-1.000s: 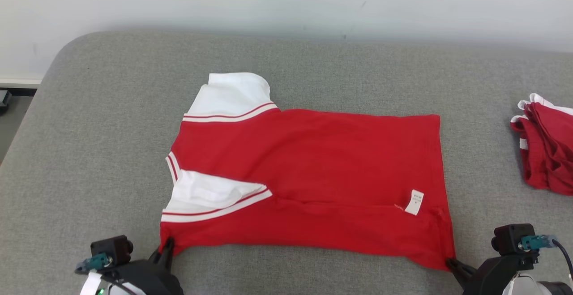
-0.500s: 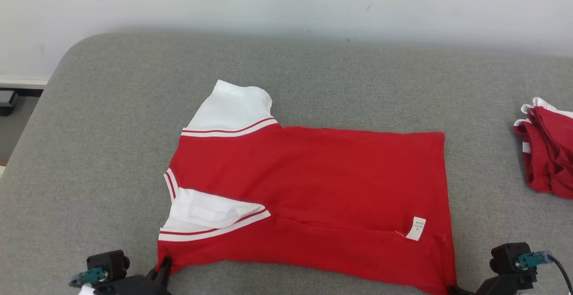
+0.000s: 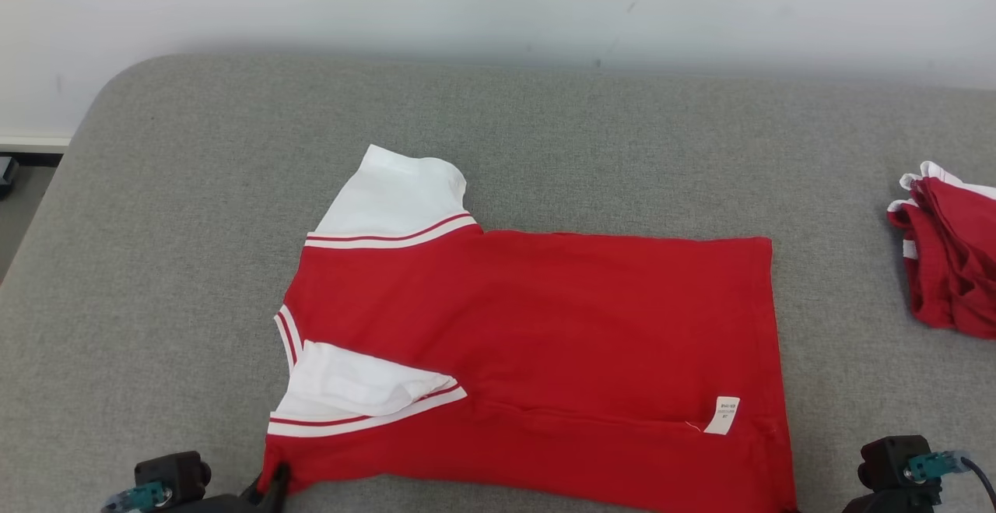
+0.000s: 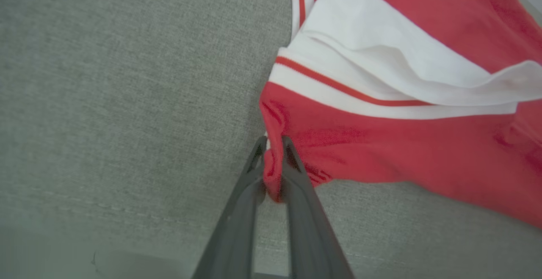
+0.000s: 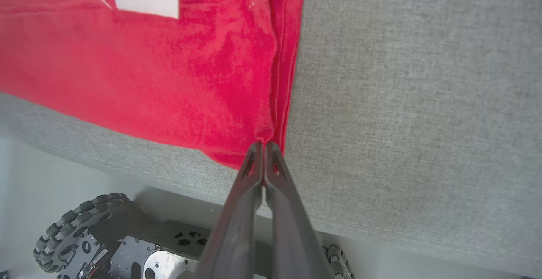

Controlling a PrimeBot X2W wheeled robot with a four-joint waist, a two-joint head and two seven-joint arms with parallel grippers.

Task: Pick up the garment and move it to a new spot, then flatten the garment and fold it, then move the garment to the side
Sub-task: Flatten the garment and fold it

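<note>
My left hand [image 4: 274,144] pinches the near sleeve-side corner of the shirt [image 3: 545,326]. My right hand [image 5: 263,145] is clamped on the hem corner. The shirt lies spread at the near edge of the table [image 3: 194,186]. Both bites look thin, so I judge a tug could slip a corner or drag cloth off the edge. The near sleeve [image 3: 366,384] is rumpled. A red pile [image 3: 949,264] crowds the right side.

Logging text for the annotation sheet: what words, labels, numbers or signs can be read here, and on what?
The white tag on the red garment: dark print, too small to read in the head view, cut off and blurred in the right wrist view.
No other text is legible.
</note>
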